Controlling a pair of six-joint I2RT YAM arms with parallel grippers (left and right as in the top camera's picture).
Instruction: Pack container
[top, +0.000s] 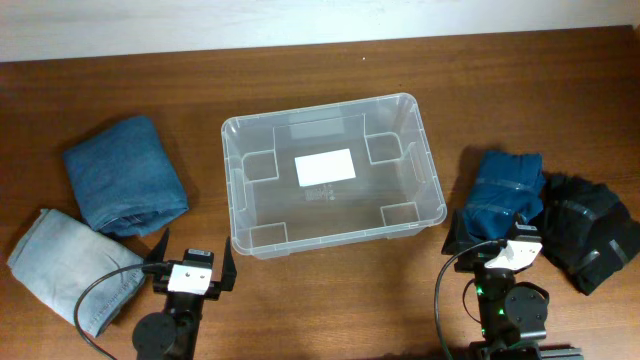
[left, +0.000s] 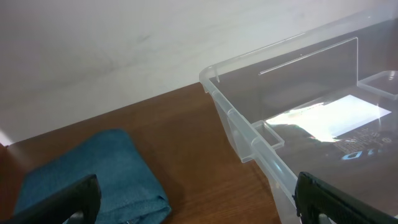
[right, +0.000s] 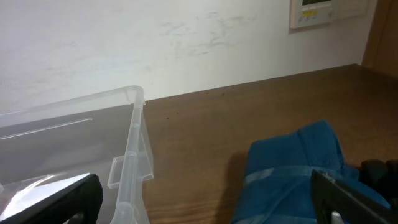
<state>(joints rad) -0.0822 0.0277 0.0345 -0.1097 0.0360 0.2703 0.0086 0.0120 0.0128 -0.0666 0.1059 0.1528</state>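
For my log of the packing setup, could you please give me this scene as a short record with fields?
container: clear, mid-table, empty but for its white label
left side: dark blue garment, light blue garment, both folded
right side: blue bundle, black bundle
left tool: open, empty
right tool: open, empty

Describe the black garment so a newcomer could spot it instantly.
From the clear container mid-table, look right. Two folded garments lie there; the black garment is the outer one. Unlike the blue garment beside it, it is the only black fabric here.
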